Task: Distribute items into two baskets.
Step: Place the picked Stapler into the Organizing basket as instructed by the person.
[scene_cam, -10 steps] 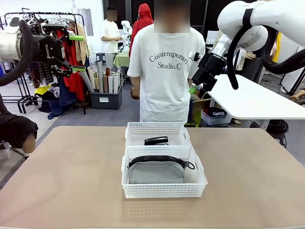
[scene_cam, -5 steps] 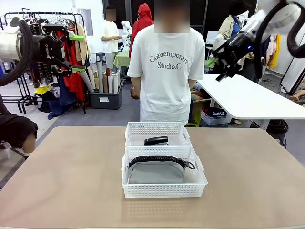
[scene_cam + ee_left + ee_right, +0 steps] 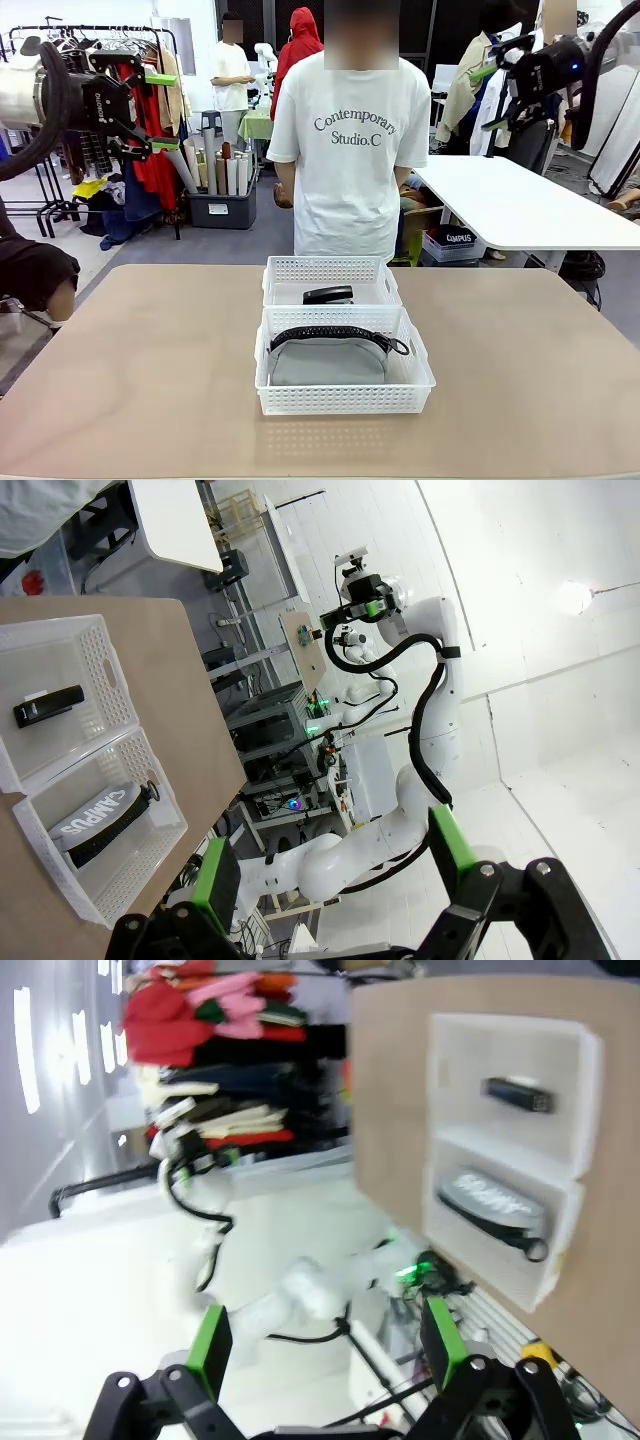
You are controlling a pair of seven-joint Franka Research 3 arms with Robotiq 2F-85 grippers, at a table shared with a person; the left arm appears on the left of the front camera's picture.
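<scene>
Two white lattice baskets stand end to end at the table's middle. The far basket (image 3: 330,264) holds the small black stapler (image 3: 328,295). The near, larger basket (image 3: 345,398) holds the flat grey pouch (image 3: 328,362) with its black strap. High at the left, my left gripper (image 3: 160,110) hangs open and empty, far from the table. My right gripper (image 3: 490,98) is raised at the upper right, open and empty too. From the left wrist the stapler (image 3: 48,705) and the pouch (image 3: 100,820) are seen left of the open fingers. The blurred right wrist view has the stapler (image 3: 518,1093) and the pouch (image 3: 490,1205).
A person in a white T-shirt (image 3: 350,150) stands at the table's far edge, right behind the baskets. The tan tabletop (image 3: 130,370) lies bare on both sides of them. A white table (image 3: 520,210) and clothes racks (image 3: 130,150) are farther back.
My right arm has swung up and to the right, away from the person, with its gripper staying open. The left arm, the baskets and their contents have not moved.
</scene>
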